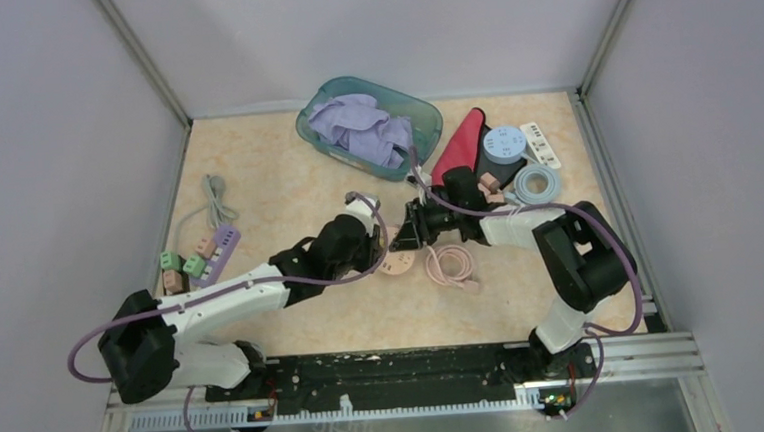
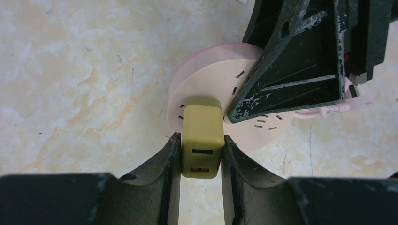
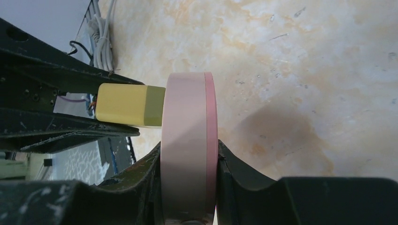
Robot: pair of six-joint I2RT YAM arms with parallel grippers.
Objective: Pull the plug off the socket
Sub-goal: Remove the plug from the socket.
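The left tool (image 2: 201,140) is clenched on the yellow plug (image 2: 202,119), which sits in the round pink socket (image 3: 185,117). The right tool (image 3: 188,152) grips that socket across its thickness at mid-tabletop (image 1: 286,182). The plug's long axis stands square to the socket's face, toward the left arm, so the pull likely runs that way.

Bright, even light; soft shadow on table (image 3: 281,136); wrist foregrounds slightly blurred.
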